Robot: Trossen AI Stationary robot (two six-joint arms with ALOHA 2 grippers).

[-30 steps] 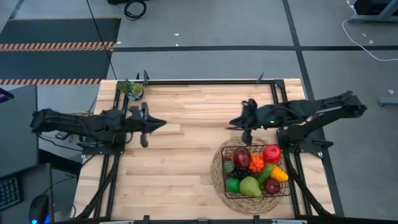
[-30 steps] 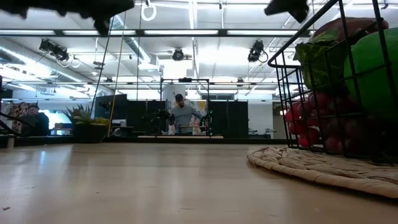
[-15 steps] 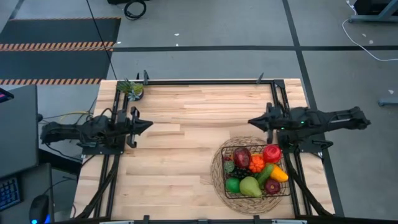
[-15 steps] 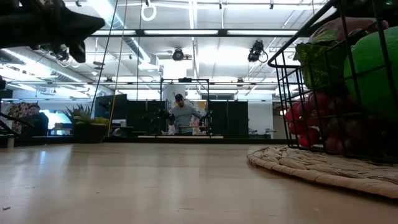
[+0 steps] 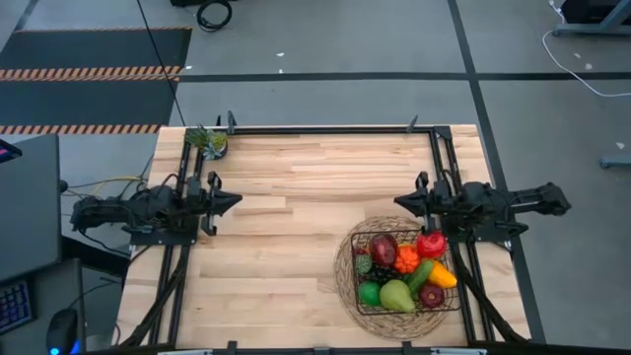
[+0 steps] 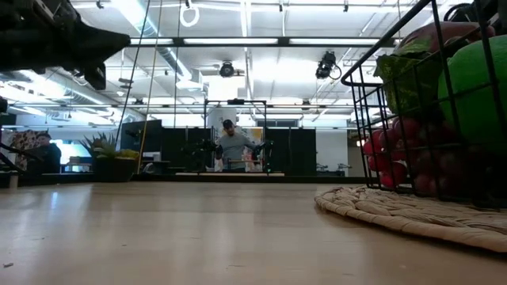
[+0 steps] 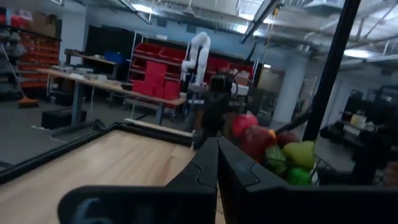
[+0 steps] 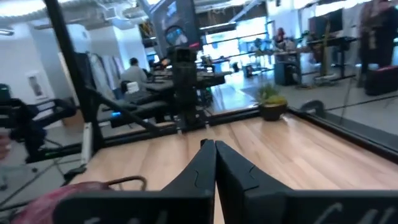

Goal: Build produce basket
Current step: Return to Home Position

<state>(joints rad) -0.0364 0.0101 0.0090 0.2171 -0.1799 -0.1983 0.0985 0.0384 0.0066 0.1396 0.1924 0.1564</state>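
Observation:
The black wire basket (image 5: 357, 268) stands on a round tan woven mat (image 5: 342, 279) at the table's near right. It is filled with produce (image 5: 404, 271): red, orange, yellow, green and dark purple pieces. In the low view the basket (image 6: 380, 71) rises at the right on the mat (image 6: 396, 212). My left gripper (image 5: 235, 200) is shut and empty at the table's left edge, pointing level toward the right. My right gripper (image 5: 399, 202) is shut and empty at the right edge, just beyond the basket's far side, pointing left. Each wrist view shows its fingers closed together, left (image 7: 217, 155) and right (image 8: 214, 157).
A small potted plant (image 5: 209, 141) stands at the far left corner. Black frame rails (image 5: 325, 128) run along the table's far and side edges. Bare wood lies between the two arms. People stand in the room beyond the table (image 6: 231, 146).
Both arms have folded back and sunk toward their own table edges. My left gripper drew back toward the left edge. My right gripper pulled further, from the table's middle toward the right edge, and tipped up from slanting down to level. Both stayed shut. The basket has kept still.

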